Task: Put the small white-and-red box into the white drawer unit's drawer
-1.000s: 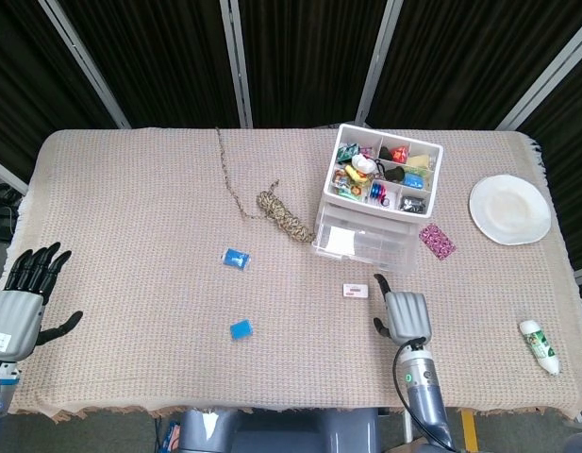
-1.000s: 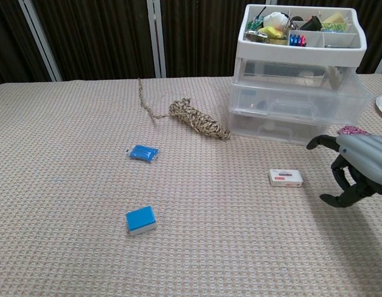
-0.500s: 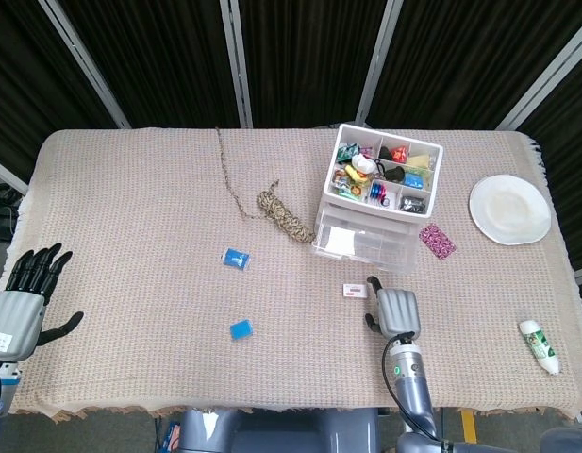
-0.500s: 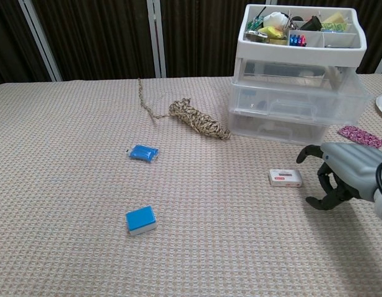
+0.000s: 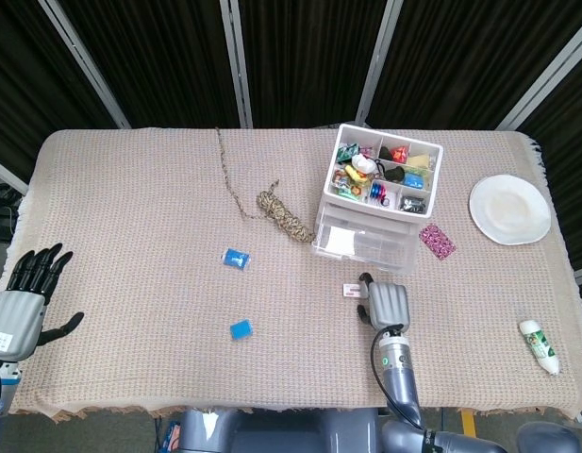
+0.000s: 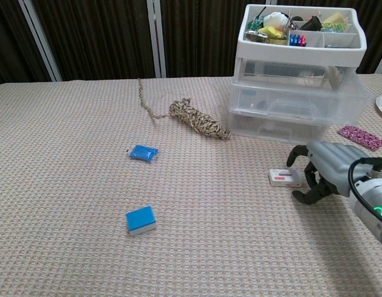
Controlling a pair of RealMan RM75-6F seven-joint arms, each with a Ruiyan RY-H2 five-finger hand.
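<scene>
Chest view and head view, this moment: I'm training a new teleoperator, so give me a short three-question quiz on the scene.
1. True or false: the right hand already holds the small white-and-red box.
2. Which lies nearest the white drawer unit? A) patterned pink packet B) white plate C) white tube
3. Fill in: the left hand hangs off the table's ____ edge, fingers apart.

Key
1. False: its curled fingers are right beside the box, which lies flat on the cloth; no grip shows.
2. A
3. Left, in the head view.
</scene>
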